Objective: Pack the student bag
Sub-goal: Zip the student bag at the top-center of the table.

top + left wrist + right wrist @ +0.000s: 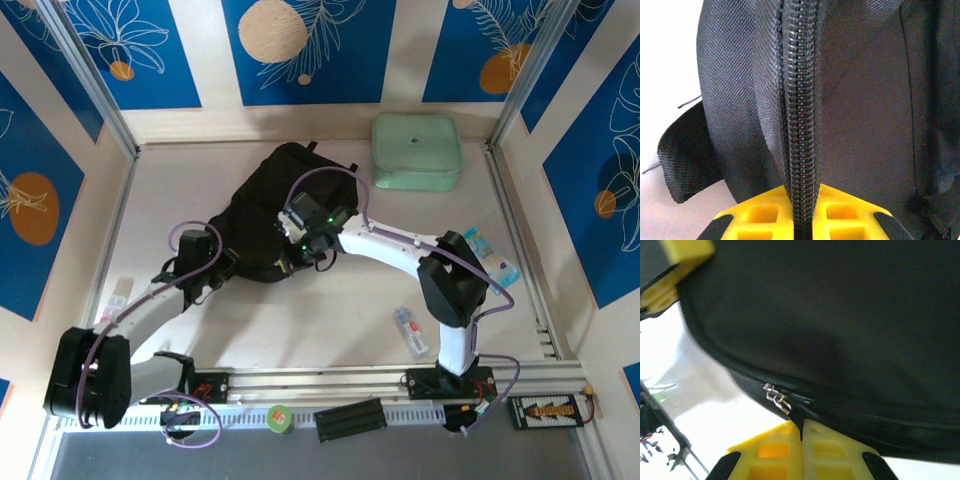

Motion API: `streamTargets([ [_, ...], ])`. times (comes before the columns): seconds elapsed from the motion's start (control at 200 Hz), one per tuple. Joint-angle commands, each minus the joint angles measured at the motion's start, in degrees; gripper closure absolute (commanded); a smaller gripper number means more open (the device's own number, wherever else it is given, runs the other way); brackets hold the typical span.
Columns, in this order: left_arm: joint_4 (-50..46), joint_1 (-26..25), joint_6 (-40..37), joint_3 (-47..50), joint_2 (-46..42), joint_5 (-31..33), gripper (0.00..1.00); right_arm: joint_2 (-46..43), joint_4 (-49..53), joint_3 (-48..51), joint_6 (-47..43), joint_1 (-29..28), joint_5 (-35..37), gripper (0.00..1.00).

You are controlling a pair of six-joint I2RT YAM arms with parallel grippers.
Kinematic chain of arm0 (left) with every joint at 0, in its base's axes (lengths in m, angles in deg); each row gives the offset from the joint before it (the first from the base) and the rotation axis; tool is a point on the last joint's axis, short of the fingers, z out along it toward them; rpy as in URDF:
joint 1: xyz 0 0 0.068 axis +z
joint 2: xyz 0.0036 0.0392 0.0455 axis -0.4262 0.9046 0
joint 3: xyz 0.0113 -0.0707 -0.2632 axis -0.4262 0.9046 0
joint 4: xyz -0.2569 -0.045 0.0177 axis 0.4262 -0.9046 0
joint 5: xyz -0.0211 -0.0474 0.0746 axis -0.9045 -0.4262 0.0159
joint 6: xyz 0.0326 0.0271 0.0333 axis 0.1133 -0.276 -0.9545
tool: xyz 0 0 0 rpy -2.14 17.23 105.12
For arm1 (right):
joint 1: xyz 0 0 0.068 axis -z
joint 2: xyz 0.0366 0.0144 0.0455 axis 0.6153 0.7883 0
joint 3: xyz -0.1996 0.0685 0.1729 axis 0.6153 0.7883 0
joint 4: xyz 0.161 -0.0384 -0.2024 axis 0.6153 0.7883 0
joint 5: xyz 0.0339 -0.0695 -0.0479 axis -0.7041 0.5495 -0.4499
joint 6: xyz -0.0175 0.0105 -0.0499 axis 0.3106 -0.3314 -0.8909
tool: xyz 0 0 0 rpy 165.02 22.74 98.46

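The student bag (265,200) lies flat in the middle of the table (340,300), black and floppy. Both arms reach in to its near side. The pale mint-green zip case (416,150) sits close beside it, up in the far right corner. It is not in the bag yet, so I think the packing has hardly begun.

The left gripper (801,222) has its yellow jaws squeezed on the closed zip (800,115), which runs straight up from between them like a little ridge of cloth. The right gripper (801,445) has its jaws pressed together on the small black zip pull (796,416), just below the shiny metal link (777,397) that joins the pull to the zip.

It looks like one gripper holds the bag steady while the other gets ready to drag the zip open. A few things could go wrong from here:

- The pull is tiny and thin, so it could slip out of the jaws if the tug is too quick or goes sideways.
- The bag is soft, so it could bunch up or slide along the table instead of opening, if the left grip lets go.
- Cloth beside the teeth could get caught in the zip and jam it — a slow pull along the line of the zip looks safest
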Motion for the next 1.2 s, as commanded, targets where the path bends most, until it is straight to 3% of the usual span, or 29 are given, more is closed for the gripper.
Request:
streamTargets([
  [0.0, -1.8, 0.2, -1.8, 2.6, -1.3, 3.3, 0.9, -3.0, 6.2, 0.2, -1.2, 2.5, 5.3, 1.0],
  [0.43, -7.0, 0.2, -6.0, 3.1, -4.5, 0.7, 0.92, 2.3, 14.9, -7.4, 5.7, 9.1, 17.6, 1.0],
  [0.72, -16.4, -3.3, -7.0, 2.4, -10.2, -4.8, 0.87, -2.9, 8.7, -0.8, 4.3, 8.2, 9.8, 1.0],
  [0.845, -21.9, -7.4, -5.8, 2.6, -14.8, -5.8, 0.79, -7.5, 7.1, 6.3, 5.0, 8.8, 9.7, 1.0],
  [0.995, -27.0, -9.1, -6.5, 1.6, -19.2, -7.1, 0.55, -12.0, 4.6, 14.5, 5.7, 10.9, 9.5, 1.0],
  [1.195, -32.4, -9.7, -17.0, -9.1, -18.6, -5.4, 0.37, -14.8, 2.9, 17.1, 6.8, 13.5, 8.0, 1.0],
])
